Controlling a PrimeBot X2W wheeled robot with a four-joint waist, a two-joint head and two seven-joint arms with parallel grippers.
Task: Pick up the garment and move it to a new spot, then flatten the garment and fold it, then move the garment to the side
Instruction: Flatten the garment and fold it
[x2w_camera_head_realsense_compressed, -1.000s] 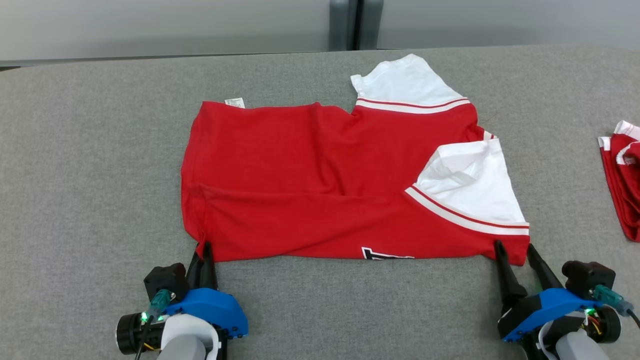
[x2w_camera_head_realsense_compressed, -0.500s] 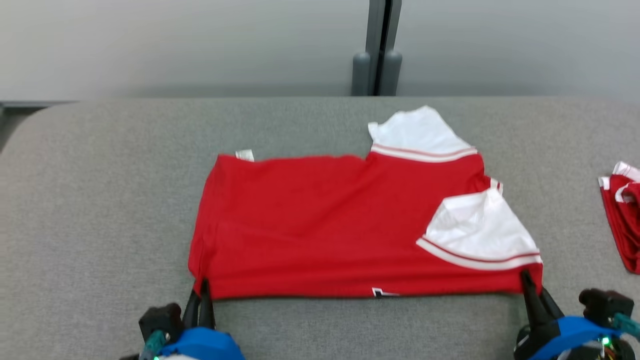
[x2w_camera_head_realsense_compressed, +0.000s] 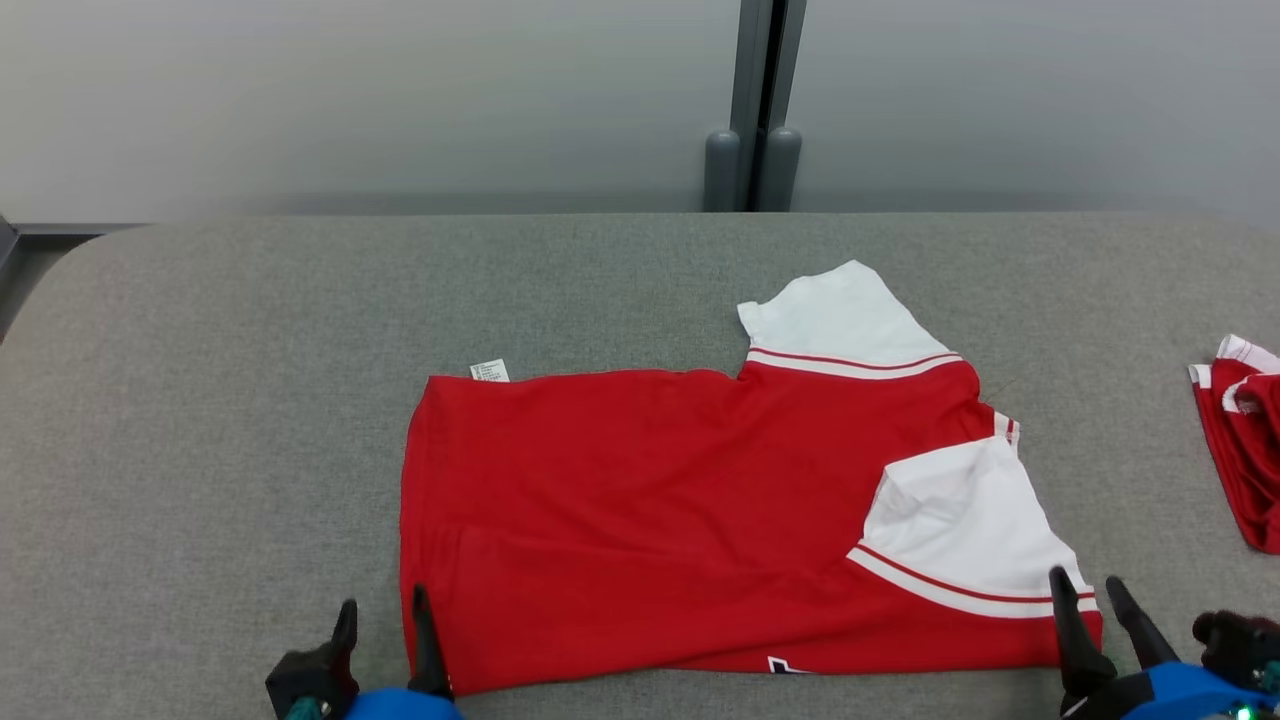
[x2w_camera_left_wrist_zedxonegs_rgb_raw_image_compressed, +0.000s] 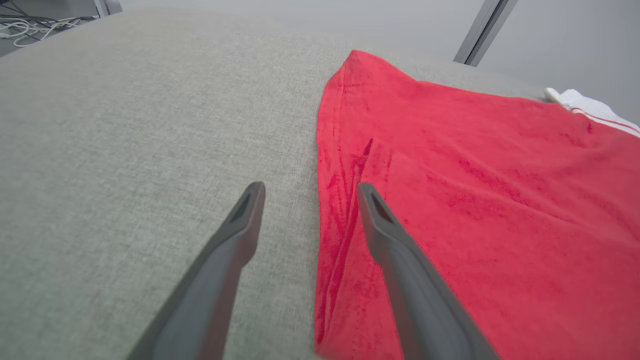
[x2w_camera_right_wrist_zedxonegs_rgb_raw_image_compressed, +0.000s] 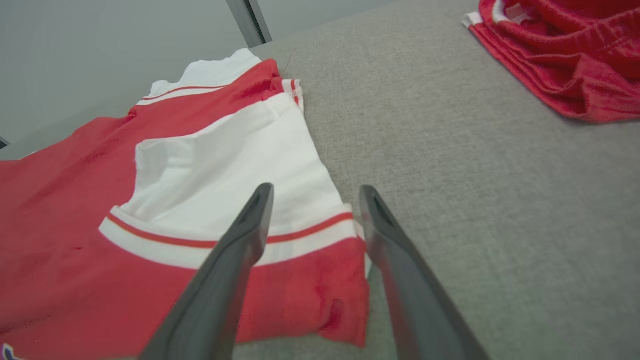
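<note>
The garment (x2w_camera_head_realsense_compressed: 650, 510) is a red shirt with white sleeves, lying folded flat on the grey table (x2w_camera_head_realsense_compressed: 200, 400). One white sleeve (x2w_camera_head_realsense_compressed: 965, 520) is turned in over the red body; the other (x2w_camera_head_realsense_compressed: 840, 315) sticks out at the far side. My left gripper (x2w_camera_head_realsense_compressed: 382, 608) stands open at the shirt's near left corner, one finger over the red hem (x2w_camera_left_wrist_zedxonegs_rgb_raw_image_compressed: 345, 210), the other over bare table. My right gripper (x2w_camera_head_realsense_compressed: 1085, 588) is open at the near right corner (x2w_camera_right_wrist_zedxonegs_rgb_raw_image_compressed: 345, 295), straddling the cloth's edge. Neither holds the cloth.
A second red and white garment (x2w_camera_head_realsense_compressed: 1240, 440) lies bunched at the table's right edge, seen also as the red heap (x2w_camera_right_wrist_zedxonegs_rgb_raw_image_compressed: 555, 55) in the right wrist view. A grey wall with a dark post (x2w_camera_head_realsense_compressed: 755, 100) stands behind the table.
Both grippers have opened and let go of the shirt's near corners. The head camera has tilted, so the whole picture sits lower now.
</note>
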